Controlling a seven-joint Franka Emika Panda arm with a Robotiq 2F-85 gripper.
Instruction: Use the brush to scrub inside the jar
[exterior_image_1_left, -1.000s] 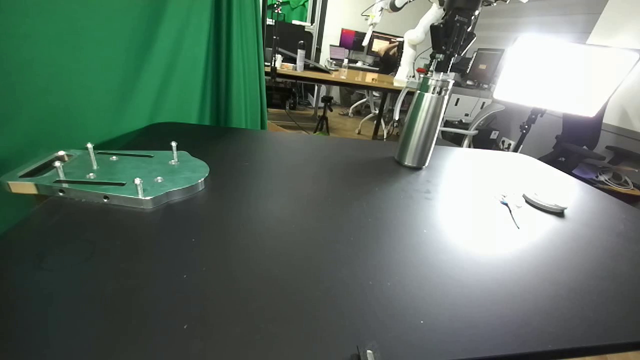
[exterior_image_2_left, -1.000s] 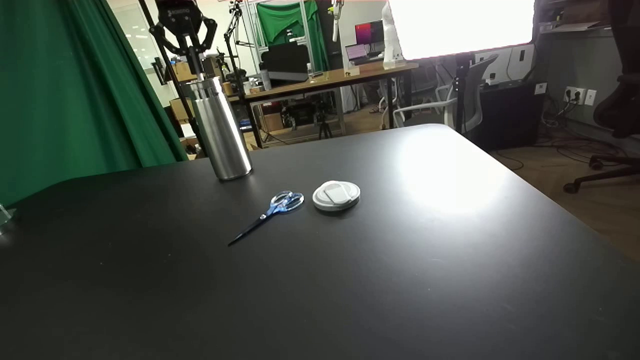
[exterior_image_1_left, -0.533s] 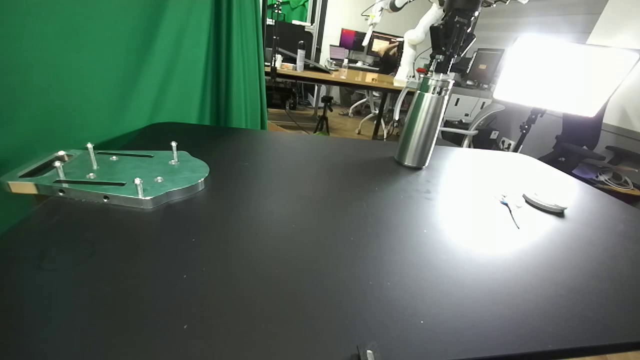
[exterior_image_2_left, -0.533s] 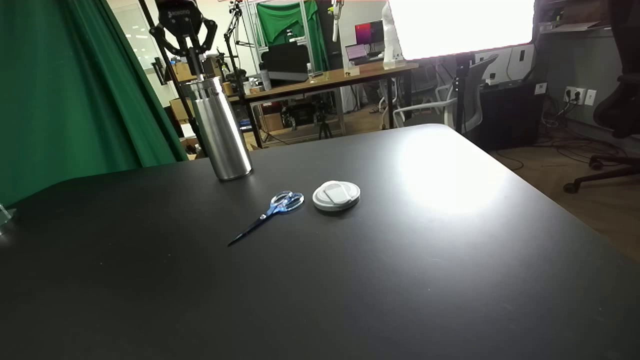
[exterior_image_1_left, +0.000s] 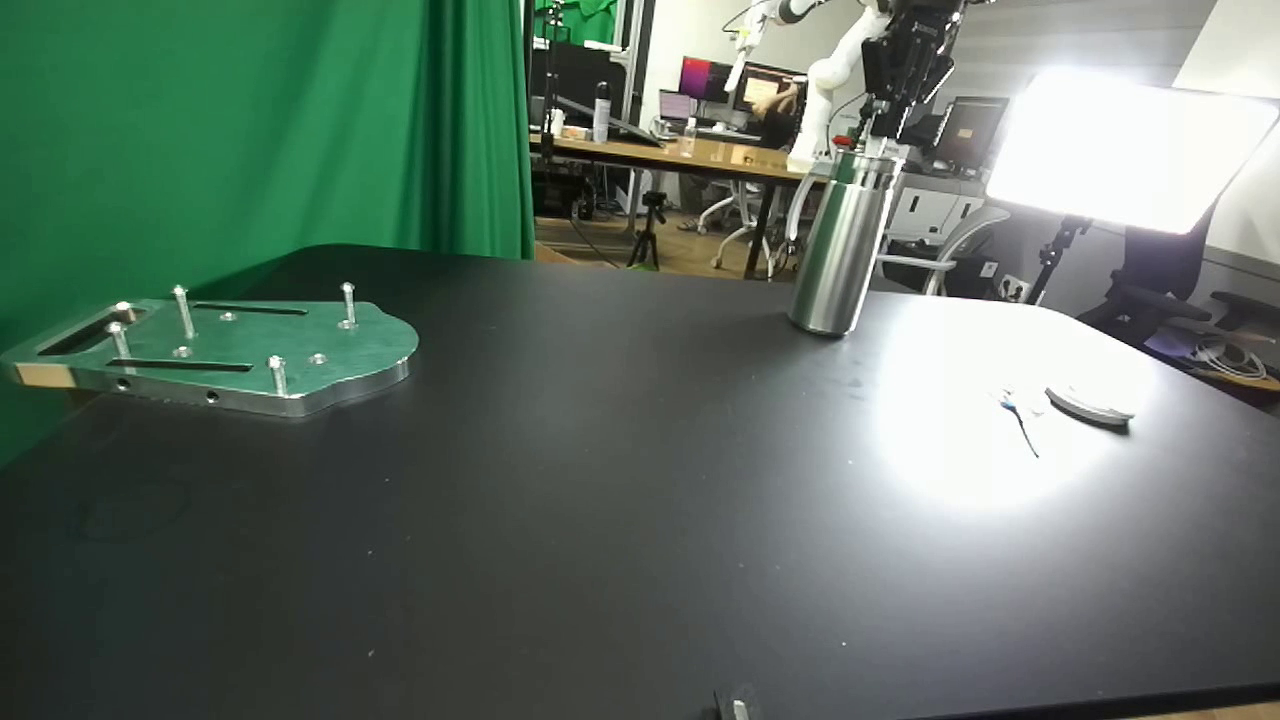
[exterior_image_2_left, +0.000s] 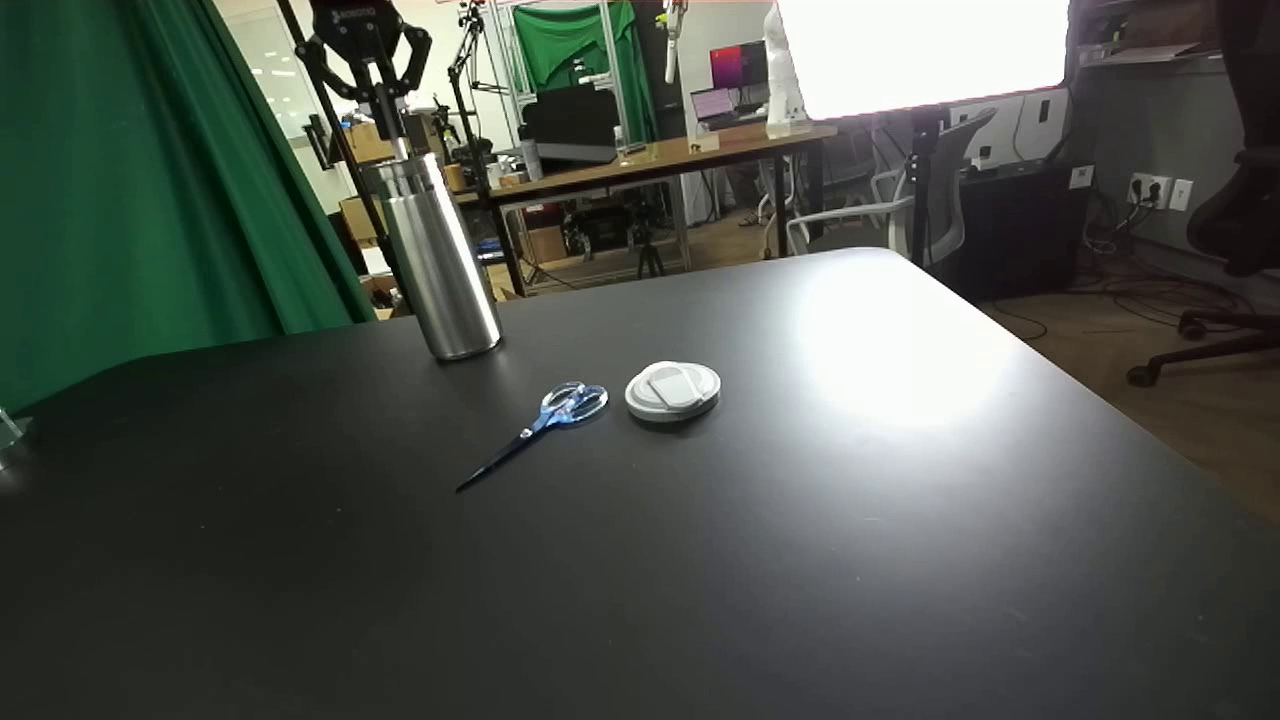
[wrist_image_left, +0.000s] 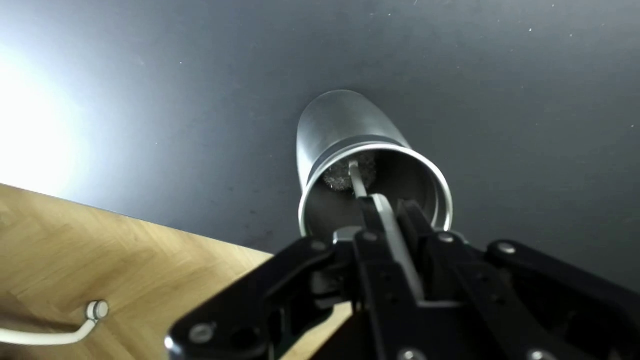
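Wrist view, read from its left: the edge of the table (wrist_image_left: 210, 150) ran near the jar (wrist_image_left: 342, 117), which stood with its mouth toward the camera, and nothing was seen bracing the metal, so a hard push that way was probably best avoided. Next came the brush (wrist_image_left: 386, 216), its bristly head (wrist_image_left: 342, 177) inside the jar and toward the upper-left inner wall; whether it touched there was too dim to tell. Short strokes along that wall seemed right, the pressure light. Then came the gripper (wrist_image_left: 391, 215), its jaws clamped on the brush's handle (wrist_image_left: 400, 250) just above the mouth; a deeper plunge risked knocking it on the metal. Rightmost lay the mouth's dark, brushless half, which likely wanted the head circled round to it for an even scrub.
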